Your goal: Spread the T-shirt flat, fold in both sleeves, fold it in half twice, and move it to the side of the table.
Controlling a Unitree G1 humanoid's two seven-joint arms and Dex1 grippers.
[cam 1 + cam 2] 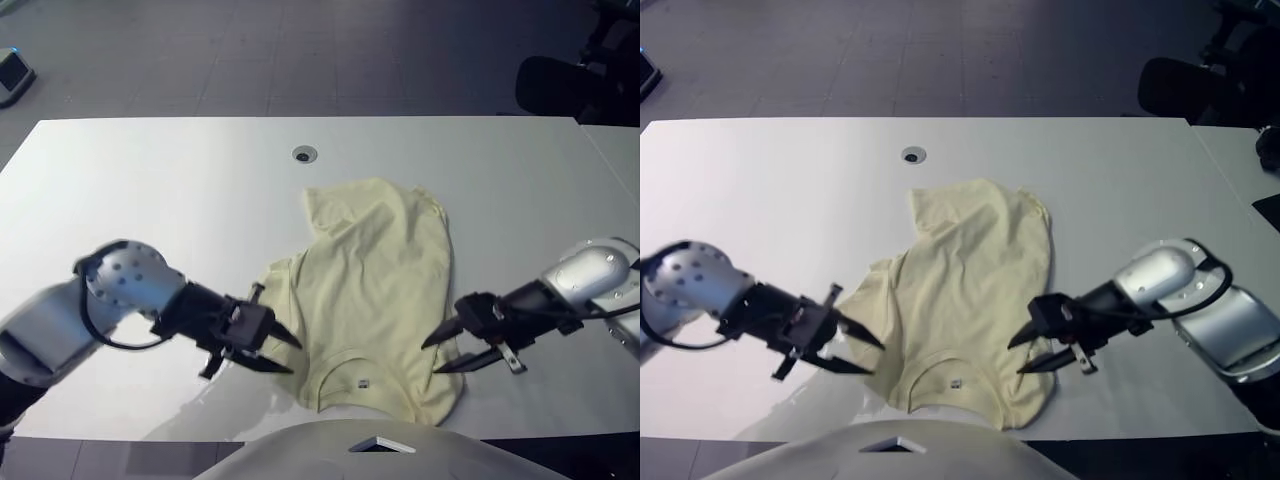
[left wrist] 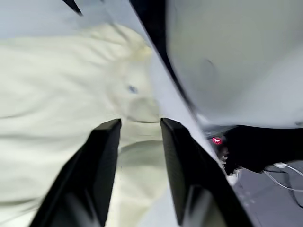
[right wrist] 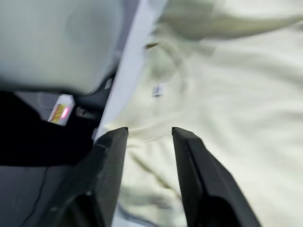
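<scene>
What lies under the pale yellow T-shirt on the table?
The T-shirt lies crumpled on the white table, whose bare top shows around it. The cloth covers the part beneath, so whether anything else lies there cannot be seen.

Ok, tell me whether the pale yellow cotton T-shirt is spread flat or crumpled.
Crumpled: the pale yellow T-shirt lies on the white table with its far end folded over and creased.

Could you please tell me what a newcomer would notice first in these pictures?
A pale yellow T-shirt lies rumpled on the white table, collar toward the robot. The left gripper and right gripper, both black and open, flank its near end, one on each side. Beyond the shirt, a small round grommet sits in the tabletop.
</scene>
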